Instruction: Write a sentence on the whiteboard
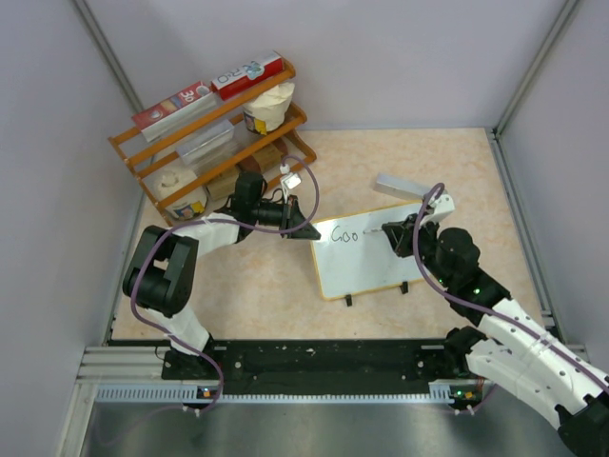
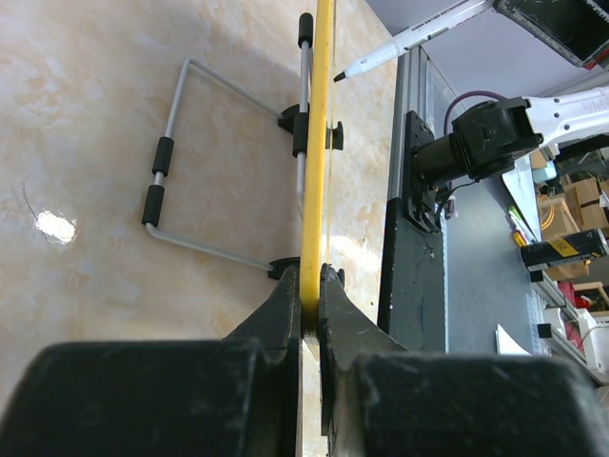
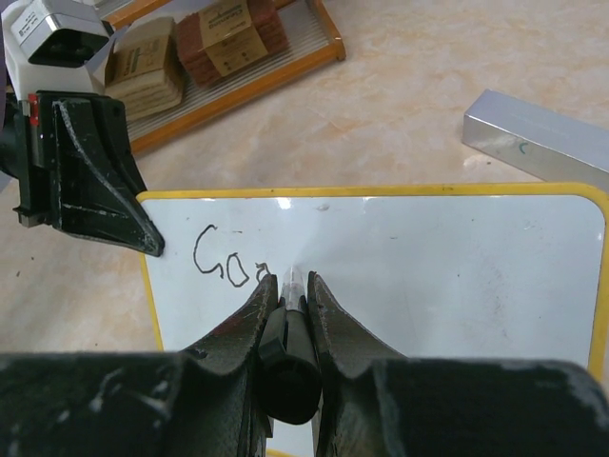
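Your right end effector (image 3: 288, 281) has its two fingers pressed together on the black barrel of a marker (image 3: 290, 352). The marker's pale front part runs out between the fingertips, and its tip meets the whiteboard (image 3: 428, 276) just after the last letter. The sentence (image 3: 224, 262) so far reads "G", "o" and a third round letter that the fingertips partly hide. It sits near the board's far left corner, and the rest of the white face is bare.

Your left end effector (image 2: 309, 276) is clamped on the board's thin yellow-tan frame, one finger on each side of the edge. In the overhead view it grips at the board's far left corner (image 1: 303, 221), opposite your right end effector (image 1: 395, 233), which comes in over the right end.

The whiteboard (image 1: 381, 267) is a little right of the middle of the surface (image 1: 266, 286), turned slightly so that its right end lies farther from you. Two small black feet show along its near edge. The left wrist view sees the board edge-on, with a bent wire stand (image 2: 171, 181) on its back side; how steeply the board leans, you cannot tell from these views.

A grey rectangular block (image 1: 404, 186) lies just beyond the board's far right corner, apart from it. An orange wooden rack (image 1: 219, 133) holding boxes and containers stands at the far left corner of the surface.
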Controlling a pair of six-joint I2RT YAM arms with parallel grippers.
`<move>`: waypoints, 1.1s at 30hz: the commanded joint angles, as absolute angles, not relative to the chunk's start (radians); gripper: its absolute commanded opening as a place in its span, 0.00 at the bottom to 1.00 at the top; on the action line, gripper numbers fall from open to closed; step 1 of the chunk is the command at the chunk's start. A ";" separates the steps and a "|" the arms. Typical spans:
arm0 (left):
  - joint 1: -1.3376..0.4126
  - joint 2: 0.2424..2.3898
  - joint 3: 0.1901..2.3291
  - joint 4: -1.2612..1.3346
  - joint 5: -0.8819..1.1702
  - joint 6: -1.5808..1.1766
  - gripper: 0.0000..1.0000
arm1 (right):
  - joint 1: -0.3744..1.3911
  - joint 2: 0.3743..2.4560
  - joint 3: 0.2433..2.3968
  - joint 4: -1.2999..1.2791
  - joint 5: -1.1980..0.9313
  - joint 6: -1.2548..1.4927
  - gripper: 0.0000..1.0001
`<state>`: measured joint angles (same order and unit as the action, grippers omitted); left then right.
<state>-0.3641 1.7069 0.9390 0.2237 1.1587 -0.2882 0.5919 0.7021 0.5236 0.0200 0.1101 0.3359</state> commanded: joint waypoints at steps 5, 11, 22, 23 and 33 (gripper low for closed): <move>-0.402 1.736 0.933 0.178 1.166 -0.186 0.00 | 0.600 0.707 0.548 0.066 0.152 0.348 0.00; -0.402 1.736 0.933 0.178 1.164 -0.186 0.00 | 0.600 0.722 0.537 0.075 0.153 0.356 0.00; -0.403 1.735 0.933 0.176 1.166 -0.186 0.00 | 0.600 0.738 0.535 0.071 0.092 0.357 0.00; -0.402 1.735 0.933 0.176 1.166 -0.186 0.00 | 0.600 0.739 0.535 0.069 0.091 0.357 0.00; -0.403 1.733 0.933 0.173 1.166 -0.184 0.00 | 0.600 0.713 0.512 0.031 0.090 0.362 0.00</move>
